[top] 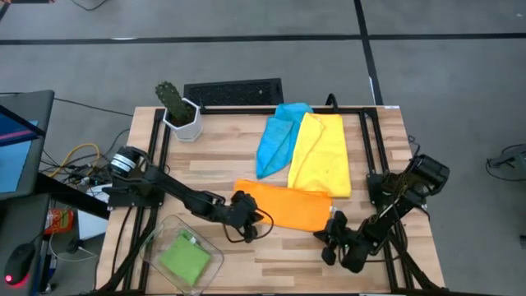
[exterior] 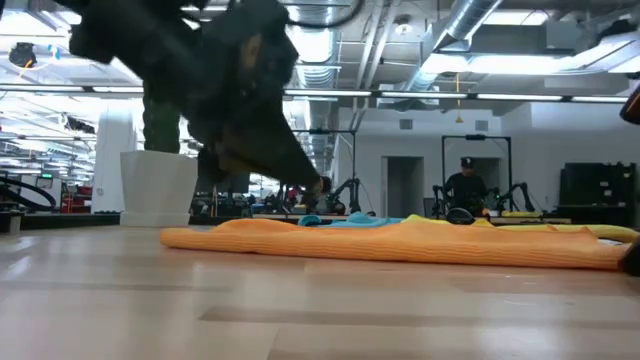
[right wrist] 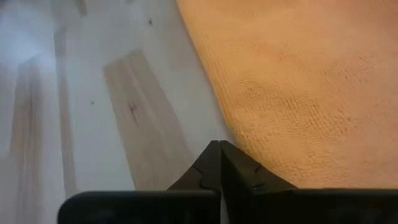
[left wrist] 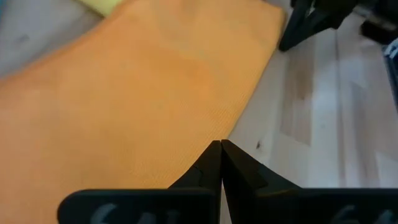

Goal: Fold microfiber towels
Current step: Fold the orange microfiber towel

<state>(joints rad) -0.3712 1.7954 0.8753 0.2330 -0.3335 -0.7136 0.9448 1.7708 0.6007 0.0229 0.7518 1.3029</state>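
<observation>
The orange towel [top: 283, 205] lies limp around the tabletop's middle. My left gripper [left wrist: 220, 151] and right gripper [right wrist: 219, 150], both clenched empty, should pinch its corners.

Nubby orange cloth towel [right wrist: 298, 93] on smooth pale wood table [right wrist: 124, 93]

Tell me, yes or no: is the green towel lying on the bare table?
No, the green towel sits folded inside a clear bin at the table's near left, off the wood.
</observation>
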